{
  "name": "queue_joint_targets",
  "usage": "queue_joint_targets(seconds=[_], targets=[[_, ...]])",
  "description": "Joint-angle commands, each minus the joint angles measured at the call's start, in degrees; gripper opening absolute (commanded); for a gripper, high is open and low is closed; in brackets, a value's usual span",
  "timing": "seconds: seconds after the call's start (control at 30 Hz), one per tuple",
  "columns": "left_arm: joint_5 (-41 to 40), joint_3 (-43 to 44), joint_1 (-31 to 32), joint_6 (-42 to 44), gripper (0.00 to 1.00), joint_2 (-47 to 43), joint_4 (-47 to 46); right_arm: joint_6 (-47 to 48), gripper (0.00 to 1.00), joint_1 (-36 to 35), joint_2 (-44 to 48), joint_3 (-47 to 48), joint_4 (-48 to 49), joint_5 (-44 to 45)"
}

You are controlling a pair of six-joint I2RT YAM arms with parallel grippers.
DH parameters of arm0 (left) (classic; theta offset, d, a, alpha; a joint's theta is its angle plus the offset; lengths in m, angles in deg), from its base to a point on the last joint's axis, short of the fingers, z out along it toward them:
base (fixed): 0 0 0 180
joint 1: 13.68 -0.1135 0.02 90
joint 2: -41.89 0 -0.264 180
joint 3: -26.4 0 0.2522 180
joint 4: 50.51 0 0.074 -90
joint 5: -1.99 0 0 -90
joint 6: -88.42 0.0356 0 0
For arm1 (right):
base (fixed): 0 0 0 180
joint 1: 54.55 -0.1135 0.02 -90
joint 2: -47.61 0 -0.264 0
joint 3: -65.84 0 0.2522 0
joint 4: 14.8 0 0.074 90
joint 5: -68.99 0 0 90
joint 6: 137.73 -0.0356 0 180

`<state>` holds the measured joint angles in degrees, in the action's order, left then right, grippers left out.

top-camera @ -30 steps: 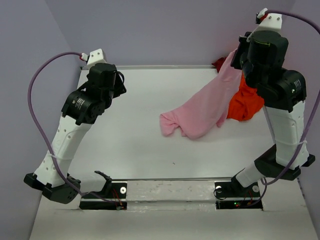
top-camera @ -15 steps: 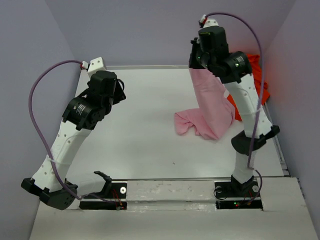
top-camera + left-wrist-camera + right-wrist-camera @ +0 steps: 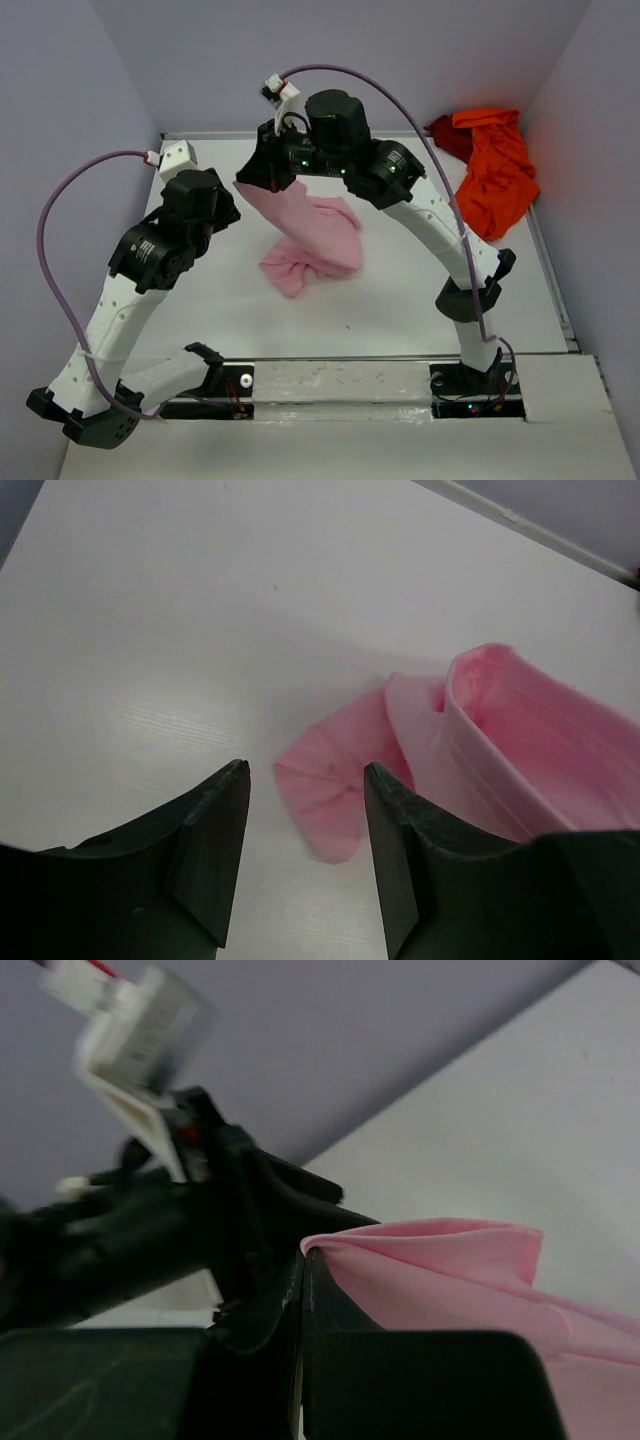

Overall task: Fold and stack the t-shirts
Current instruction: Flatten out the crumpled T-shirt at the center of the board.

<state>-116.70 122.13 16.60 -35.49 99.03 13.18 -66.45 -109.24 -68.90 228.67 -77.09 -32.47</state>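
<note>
- My right claw (image 3: 301,1285) is clamped on a folded edge of the pink t-shirt (image 3: 318,238). It holds that edge up over the far left-centre of the bench (image 3: 400,300).
- From the pinch the shirt hangs down and trails toward the near side. Its lower part lies bunched on the bench, so the long axis runs on a slant from the raised edge to that loose end.
- My left claw (image 3: 305,775) has its fingers apart with nothing between them. It hovers just beside the shirt, on the shirt's left.
- In the left wrist view the loose pink end lies on the surface directly ahead of the gap, apart from both fingers.
- I judge my left arm the nearer one to that free end, so spreading the shirt flat turns on a short reach forward and down.
- The orange t-shirt (image 3: 495,165) is heaped in the far right corner, well apart from both claws.
- The bench is smooth, plain white and walled on three sides. My right arm arches across the middle, so my left has to keep to its own side.
</note>
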Motion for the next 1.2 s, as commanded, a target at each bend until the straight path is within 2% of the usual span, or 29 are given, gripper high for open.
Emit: queue_joint_targets(seconds=[0.0, 0.13, 0.17, 0.2, 0.27, 0.33, 0.4, 0.43, 0.6, 0.63, 0.77, 0.87, 1.03, 1.17], targets=[[-0.14, -0.85, 0.13, -1.07, 0.59, 0.51, -2.73, -5.77, 0.00, 1.08, 9.10, 3.66, 20.39, -10.50], [0.30, 0.29, 0.13, -0.98, 0.59, 2.00, -3.35, -6.86, 0.00, 1.08, 12.35, 2.99, 23.05, -8.67], [0.12, 0.90, 0.13, -0.81, 0.59, 2.44, -3.44, -5.81, 0.00, 1.08, 15.66, 0.54, 22.61, -5.18], [-0.05, 1.25, 0.13, -0.63, 0.59, 2.53, -3.44, -2.76, 0.00, 1.08, 17.70, -6.01, 21.74, -1.93], [-0.05, 1.87, 0.04, -0.28, 0.59, 2.62, -3.88, 0.42, 0.00, 1.08, 23.07, -12.11, 18.84, 9.05], [-0.14, 2.22, 0.13, 0.16, 0.59, 2.62, -3.88, 3.77, 0.00, 1.61, 25.01, -16.43, 12.54, 21.76], [-0.23, 2.31, 0.04, 0.34, 0.59, 2.71, -3.53, 6.32, 0.00, 1.61, 25.10, -17.50, 7.60, 29.10], [-0.14, 2.23, 0.13, 0.51, 0.59, 2.53, -3.61, 6.68, 0.00, 1.61, 24.75, -17.59, 2.09, 36.35], [-0.05, 1.70, 0.13, 0.78, 0.59, 2.36, -3.96, 4.24, 0.00, 3.02, 21.69, -21.28, -10.86, 48.10], [0.12, 1.61, 0.04, 0.95, 0.59, 2.36, -4.05, 2.83, 0.00, 3.54, 21.15, -21.98, -14.80, 49.77], [0.21, 1.35, 0.04, 1.83, 0.59, 2.80, -4.58, -3.85, 0.00, 4.16, 21.23, -29.00, -20.63, 52.76], [0.12, -0.14, 0.04, 2.01, 0.59, 2.71, -5.02, -10.27, 0.00, 9.23, 22.73, -34.80, -23.79, 51.90], [0.39, -5.94, 0.13, 1.39, 0.59, 1.92, -8.18, -10.29, 0.00, 11.45, 23.87, -40.44, -23.54, 49.17], [1.61, -11.21, 0.13, -0.18, 0.59, 3.75, -9.59, -9.23, 0.00, 11.45, 22.64, -38.69, -23.36, 48.12]])
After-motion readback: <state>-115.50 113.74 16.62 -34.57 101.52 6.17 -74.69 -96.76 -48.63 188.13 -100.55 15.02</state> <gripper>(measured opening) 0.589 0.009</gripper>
